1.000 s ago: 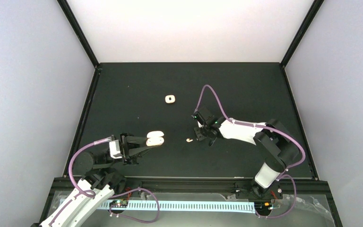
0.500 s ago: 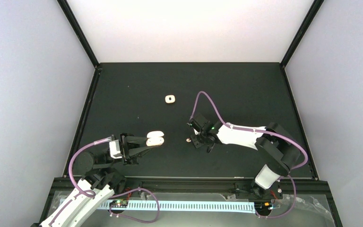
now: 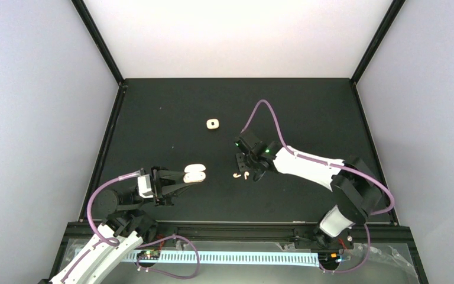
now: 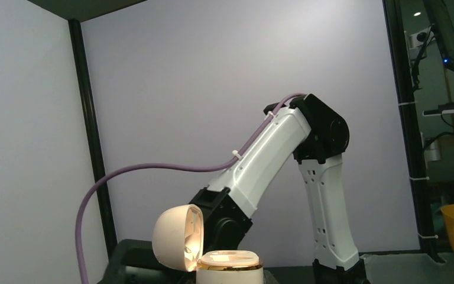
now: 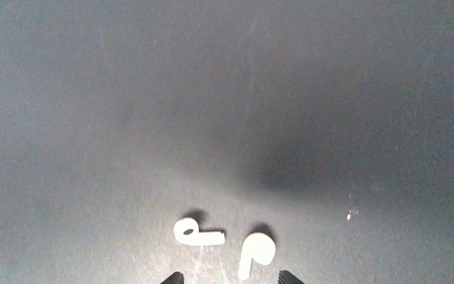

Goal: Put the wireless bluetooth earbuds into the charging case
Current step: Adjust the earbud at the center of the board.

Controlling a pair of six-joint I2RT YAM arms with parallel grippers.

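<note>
Right wrist view — two earbuds (image 5: pixel 200 232) bottom centre, right gripper (image 5: pixel 229 277) spread wide just below; likely light, slick — pinch across bulb; left gripper (image 3: pixel 189 176) clamps case (image 3: pixel 195 172).

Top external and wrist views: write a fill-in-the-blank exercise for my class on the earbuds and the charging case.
1. In the right wrist view, ____ earbuds lie on the table.
2. The charging case has its lid ____.
3. The ____ arm's fingers hold the charging case.
Missing words: two; open; left.
</note>
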